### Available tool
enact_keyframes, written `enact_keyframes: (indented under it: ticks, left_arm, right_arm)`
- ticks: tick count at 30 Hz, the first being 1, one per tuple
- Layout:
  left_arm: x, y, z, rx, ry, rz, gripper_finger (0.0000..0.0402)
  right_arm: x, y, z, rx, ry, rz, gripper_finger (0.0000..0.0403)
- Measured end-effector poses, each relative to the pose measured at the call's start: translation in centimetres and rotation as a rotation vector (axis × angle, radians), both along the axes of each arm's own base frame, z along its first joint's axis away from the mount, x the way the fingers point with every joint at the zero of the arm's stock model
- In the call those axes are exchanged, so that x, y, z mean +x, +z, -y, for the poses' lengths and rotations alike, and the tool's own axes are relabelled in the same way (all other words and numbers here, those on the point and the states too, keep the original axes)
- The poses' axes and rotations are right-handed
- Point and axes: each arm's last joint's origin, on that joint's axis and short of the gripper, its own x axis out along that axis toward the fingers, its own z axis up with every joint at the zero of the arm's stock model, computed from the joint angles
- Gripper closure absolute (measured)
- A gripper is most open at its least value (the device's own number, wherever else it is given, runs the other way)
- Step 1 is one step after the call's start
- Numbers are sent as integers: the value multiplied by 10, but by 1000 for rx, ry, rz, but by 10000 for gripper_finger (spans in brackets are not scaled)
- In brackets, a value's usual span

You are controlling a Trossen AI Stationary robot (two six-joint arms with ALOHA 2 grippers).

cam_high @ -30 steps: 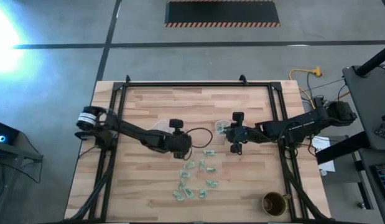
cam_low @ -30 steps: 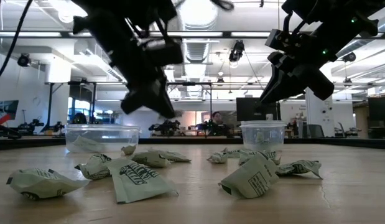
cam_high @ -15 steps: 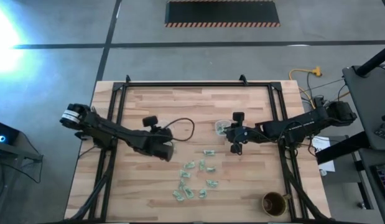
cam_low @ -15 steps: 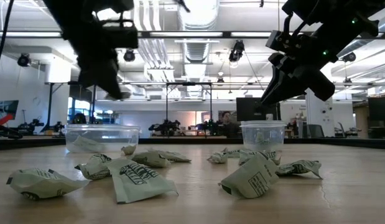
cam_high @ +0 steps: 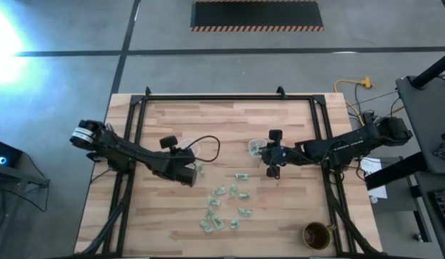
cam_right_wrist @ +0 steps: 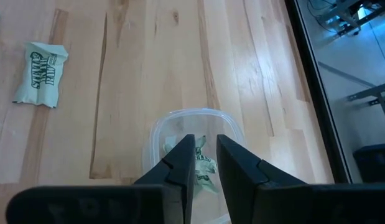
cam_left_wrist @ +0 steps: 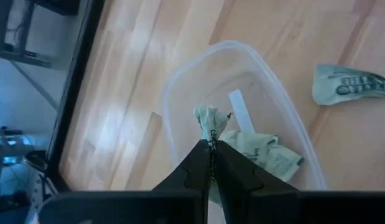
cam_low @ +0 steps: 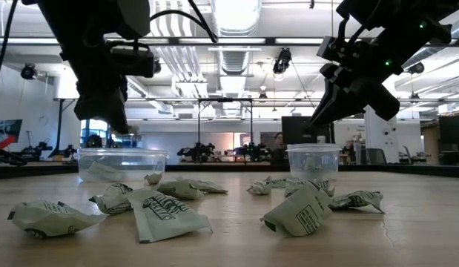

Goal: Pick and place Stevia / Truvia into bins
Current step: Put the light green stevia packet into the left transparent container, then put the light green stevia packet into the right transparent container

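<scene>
left wrist view shows left gripper [cam_left_wrist: 212, 144] moved from pile to over left bin [cam_left_wrist: 180, 106], pinching packet [cam_left_wrist: 210, 119]; drop next. right gripper [cam_right_wrist: 204, 152] apart, over right bin [cam_right_wrist: 195, 116].

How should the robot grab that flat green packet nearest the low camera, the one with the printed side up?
Probably from straight above, pinching across the short width of the packet. It lies flat on the table, and its raised, crinkled edge gives the hand's fingers something to close on.
</scene>
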Motion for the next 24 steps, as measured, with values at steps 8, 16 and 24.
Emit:
enact_keyframes:
  ticks: [8,16,24]
  left_arm:
    - [0,-1,0,-4,-1,1,361]
    - [0,-1,0,-4,0,0,299]
    - [0,-1,1,-25,-2,-6,283]
  right_arm:
    - [0,0,0,4,-4,2,346]
    - [1,0,-3,62,69,-5,346]
    - [5,2,-10,233,263,29,346]
